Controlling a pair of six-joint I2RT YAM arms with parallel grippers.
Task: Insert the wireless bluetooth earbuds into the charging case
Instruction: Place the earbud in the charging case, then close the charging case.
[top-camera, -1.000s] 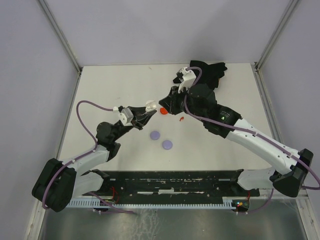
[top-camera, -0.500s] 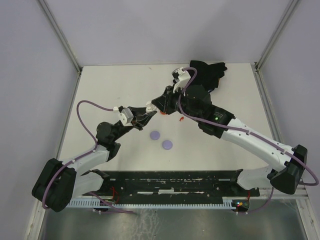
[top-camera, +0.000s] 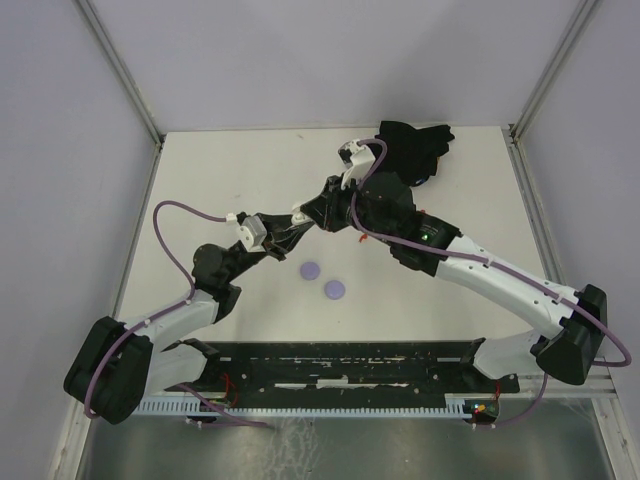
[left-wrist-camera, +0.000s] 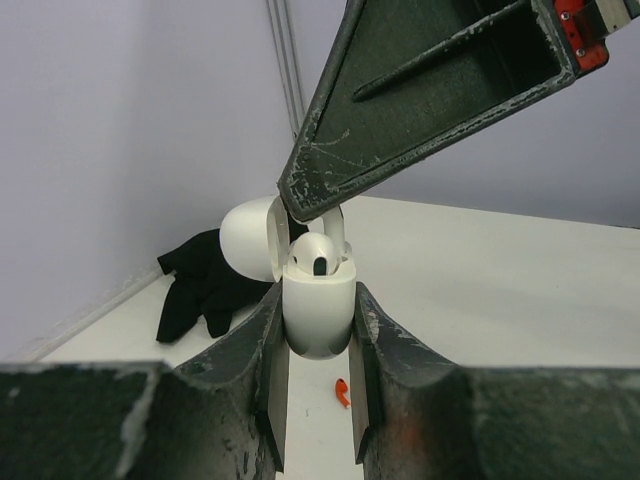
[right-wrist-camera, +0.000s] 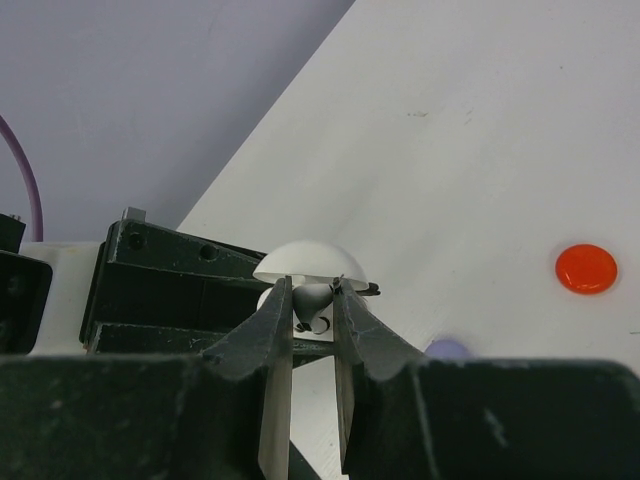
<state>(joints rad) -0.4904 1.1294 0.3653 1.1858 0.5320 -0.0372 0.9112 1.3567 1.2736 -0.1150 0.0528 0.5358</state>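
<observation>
From above, the left pincer (top-camera: 299, 223) and right pincer (top-camera: 318, 213) meet tip to tip over the bench (top-camera: 220, 170), apart from two lavender discs (top-camera: 310, 270).

In the left wrist view, the left pincer is clamped on the case (left-wrist-camera: 320, 322). It holds the case upright with the lid (left-wrist-camera: 248, 238) swung back, so the wells face the other arm. A white earbud (left-wrist-camera: 318, 255) sits in the mouth, apparently not fully seated. A red earbud (left-wrist-camera: 342, 392) lies on the bench below.

In the right wrist view, the right pincer is nearly closed, pinching the white earbud just under the lid's dome, probably to steer its stem down. A red disc (right-wrist-camera: 585, 268) lies beyond.
</observation>
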